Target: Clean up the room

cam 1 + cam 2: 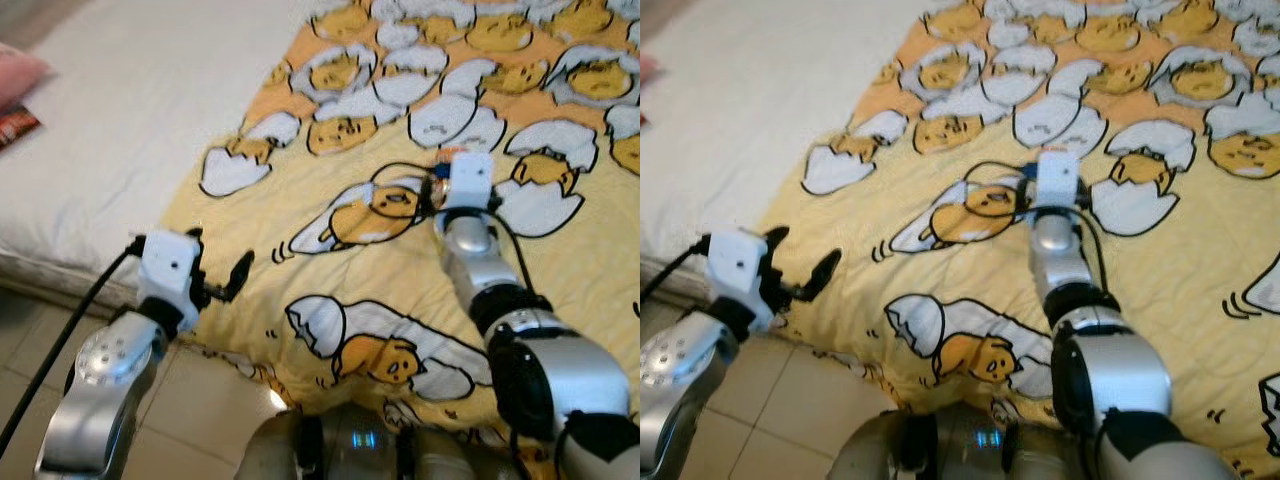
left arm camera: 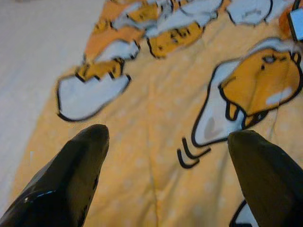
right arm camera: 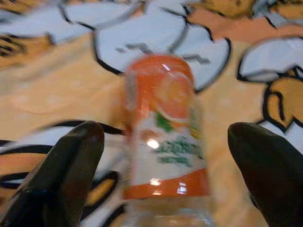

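Yellow egg-cartoon blanket spread over white bed. Right gripper extended over blanket mid-area, fingers spread wide, bracketing orange-label drink bottle; bottle lies on blanket between fingertips, no contact visible. Head views: bottle mostly hidden behind right wrist. Left gripper hovers at blanket's near-left edge by bed side, fingers released, grasping nothing. Pink pillow at far left on bed. Tiled floor below.
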### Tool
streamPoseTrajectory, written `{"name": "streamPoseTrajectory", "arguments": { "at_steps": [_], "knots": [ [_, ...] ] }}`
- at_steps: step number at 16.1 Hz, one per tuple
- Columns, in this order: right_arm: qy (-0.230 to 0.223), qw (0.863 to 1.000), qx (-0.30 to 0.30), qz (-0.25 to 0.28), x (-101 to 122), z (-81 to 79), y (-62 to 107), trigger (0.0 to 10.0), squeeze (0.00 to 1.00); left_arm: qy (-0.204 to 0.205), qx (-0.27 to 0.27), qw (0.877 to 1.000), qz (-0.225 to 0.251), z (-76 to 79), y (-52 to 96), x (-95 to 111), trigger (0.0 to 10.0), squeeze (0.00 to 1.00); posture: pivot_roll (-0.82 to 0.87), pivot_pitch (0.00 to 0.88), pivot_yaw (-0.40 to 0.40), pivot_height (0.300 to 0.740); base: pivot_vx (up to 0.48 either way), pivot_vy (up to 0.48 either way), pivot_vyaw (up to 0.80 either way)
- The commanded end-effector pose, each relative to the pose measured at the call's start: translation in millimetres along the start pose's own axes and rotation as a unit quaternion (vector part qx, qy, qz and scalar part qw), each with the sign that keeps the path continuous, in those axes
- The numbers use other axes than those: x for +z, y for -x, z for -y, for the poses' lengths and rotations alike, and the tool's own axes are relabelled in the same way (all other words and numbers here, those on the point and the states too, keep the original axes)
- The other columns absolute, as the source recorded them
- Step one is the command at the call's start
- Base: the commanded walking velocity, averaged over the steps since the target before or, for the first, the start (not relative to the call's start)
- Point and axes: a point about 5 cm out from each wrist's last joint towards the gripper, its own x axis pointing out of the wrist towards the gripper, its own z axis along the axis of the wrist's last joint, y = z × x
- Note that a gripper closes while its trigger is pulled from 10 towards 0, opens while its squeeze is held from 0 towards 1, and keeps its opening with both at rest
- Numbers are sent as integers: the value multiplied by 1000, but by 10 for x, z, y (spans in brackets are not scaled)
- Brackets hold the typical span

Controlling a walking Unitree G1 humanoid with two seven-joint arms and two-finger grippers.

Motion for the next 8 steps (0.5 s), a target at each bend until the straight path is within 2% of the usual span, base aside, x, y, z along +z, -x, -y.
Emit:
{"name": "streamPoseTrajectory", "arguments": {
  "at_steps": [1, 2, 3, 4, 6, 7, 8],
  "knots": [
    [3, 1000, -2, -8, -25, -25, 7, 10000, 0, -7, 3, 1000, -8, -31, 48, 4, 10000, 0, 207, 315, 149, 731, 0, 0, 0],
    [-3, 999, -12, -31, -103, 21, 15, 10000, 0, -8, -1, 1000, -15, -19, 68, -4, 10000, 0, 208, 319, 148, 731, 0, 0, 0],
    [-19, 997, -11, -75, -260, 40, 50, 10000, 0, -10, -4, 1000, -25, -1, 78, -17, 10000, 0, 206, 320, 144, 731, 0, 0, 0],
    [-38, 993, 13, -109, -375, -17, 93, 10000, 0, -12, -5, 999, -31, 7, 75, -26, 10000, 0, 202, 320, 140, 731, 0, 0, 0],
    [-59, 989, 34, -130, -450, -71, 128, 10000, 0, -17, -25, 999, -37, 58, 73, -32, 10000, 0, 200, 318, 138, 731, 0, 0, 0],
    [-59, 987, 41, -143, -491, -90, 146, 10000, 0, -26, -64, 997, -44, 153, 79, -28, 10000, 0, 194, 315, 129, 731, 0, 0, 0],
    [-68, 985, 50, -150, -515, -110, 159, 0, 0, -19, -150, 988, -43, 349, 127, 26, 10000, 0, 190, 313, 124, 731, 0, 0, 0]
  ]
}}
